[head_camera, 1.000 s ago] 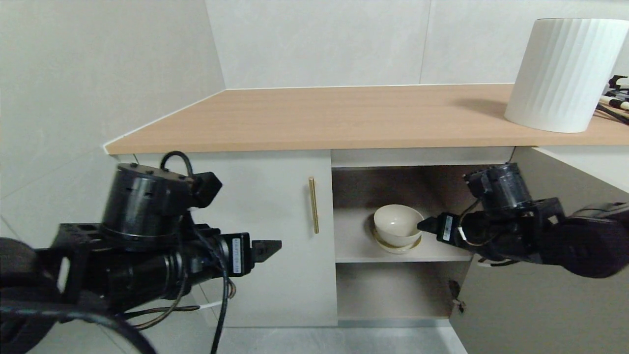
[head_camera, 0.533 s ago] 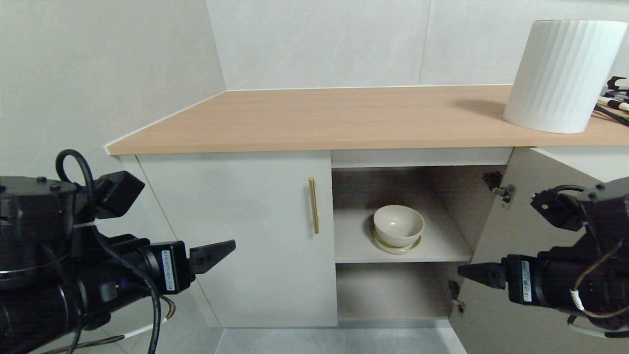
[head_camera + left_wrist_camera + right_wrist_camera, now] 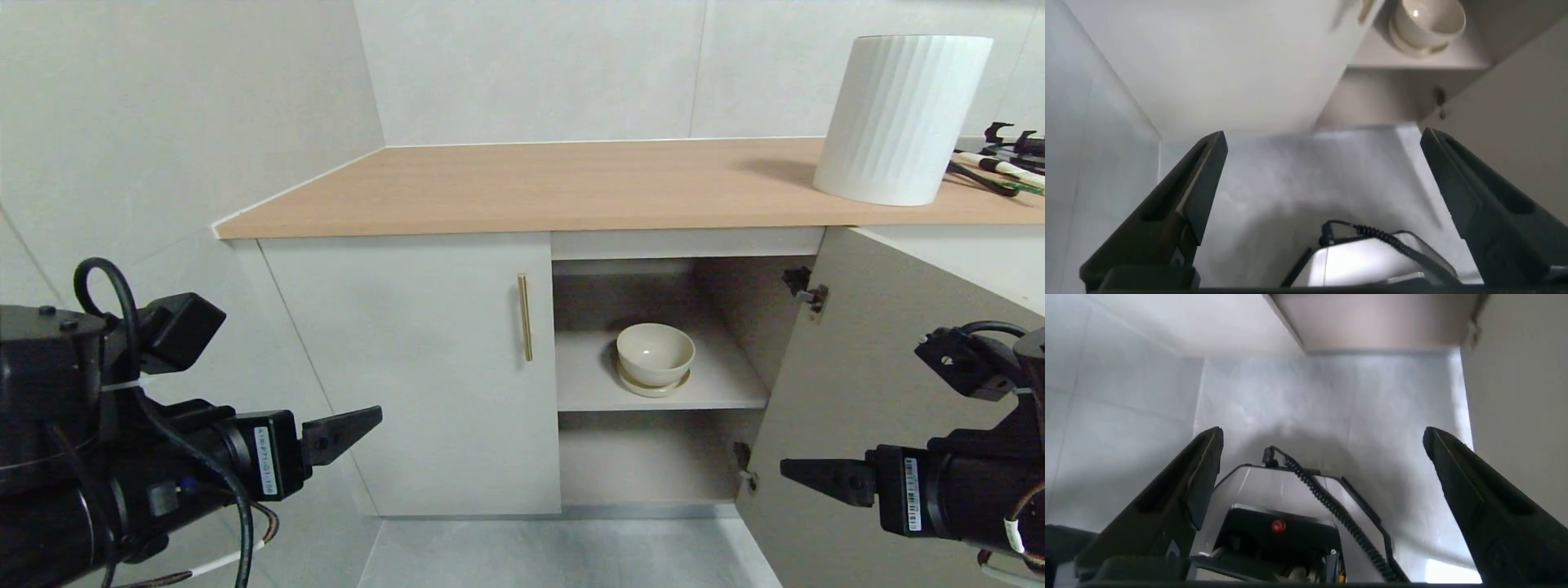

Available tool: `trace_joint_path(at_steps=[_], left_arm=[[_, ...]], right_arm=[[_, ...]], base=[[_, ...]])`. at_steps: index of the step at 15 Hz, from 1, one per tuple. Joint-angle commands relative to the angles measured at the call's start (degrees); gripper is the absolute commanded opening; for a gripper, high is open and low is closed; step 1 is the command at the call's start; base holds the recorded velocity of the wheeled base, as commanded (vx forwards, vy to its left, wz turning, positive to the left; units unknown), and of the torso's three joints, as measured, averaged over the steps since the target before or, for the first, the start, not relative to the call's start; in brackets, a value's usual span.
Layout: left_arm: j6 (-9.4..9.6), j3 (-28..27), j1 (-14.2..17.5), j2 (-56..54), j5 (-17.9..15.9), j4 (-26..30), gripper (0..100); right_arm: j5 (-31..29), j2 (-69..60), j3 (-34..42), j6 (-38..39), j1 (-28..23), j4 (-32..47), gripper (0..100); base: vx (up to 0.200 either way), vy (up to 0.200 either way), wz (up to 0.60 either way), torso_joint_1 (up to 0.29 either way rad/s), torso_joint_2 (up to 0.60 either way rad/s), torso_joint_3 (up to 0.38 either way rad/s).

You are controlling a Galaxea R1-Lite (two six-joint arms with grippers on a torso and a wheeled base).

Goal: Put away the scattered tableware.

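Beside the open door (image 3: 857, 392), the right gripper (image 3: 804, 474), spread wide and empty like the left gripper (image 3: 359, 420), might clip it if swung toward the bowl (image 3: 655, 354).

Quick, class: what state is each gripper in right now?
Left gripper: open, holding nothing.
Right gripper: open, holding nothing.

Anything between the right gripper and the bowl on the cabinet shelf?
Nothing visible. The cream ceramic bowl sits on a cream saucer on the open shelf; the right gripper hangs out front, beside the swung-open grey door.
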Motion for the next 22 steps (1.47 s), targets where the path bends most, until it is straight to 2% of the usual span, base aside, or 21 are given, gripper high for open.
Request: trace_joint_path(at_steps=[1, 7, 9, 12, 19, 22], left_arm=[[-0.01, 0.3, -0.14, 0.3, 0.02, -0.08, 100], [-0.01, 0.39, -0.31, 0.3, -0.07, 0.01, 100], [-0.01, 0.66, -0.4, 0.3, -0.07, -0.08, 100], [1.48, 1.36, -0.4, 0.48, -0.24, -0.08, 100], [1.57, 1.27, -0.4, 0.48, -0.16, -0.17, 100], [1.57, 1.18, -0.4, 0.48, -0.07, -0.17, 100]], right_arm=[[-0.01, 0.02, 0.01, 0.01, 0.04, 0.08, 100], [-0.01, 0.29, 0.19, 0.01, 0.04, 0.17, 100], [-0.01, 0.29, 0.19, 0.01, 0.12, 0.17, 100], [-0.01, 0.02, 0.19, -0.61, 0.04, 0.17, 100], [-0.81, -0.42, 0.1, -0.78, 0.04, 0.26, 100], [-1.07, -1.47, -0.34, -2.71, -0.14, 4.39, 100]], base=[[-0.2, 0.0, 0.0, 0.002, 0.0, -0.002], [-0.2, 0.0, 0.0, 0.004, 0.0, 0.004], [0.0, 0.0, 0.0, 0.0, 0.0, 0.0], [0.0, 0.0, 0.0, 0.0, 0.0, 0.0], [0.0, 0.0, 0.0, 0.0, 0.0, 0.0], [0.0, -0.2, 0.0, 0.002, 0.0, 0.001]])
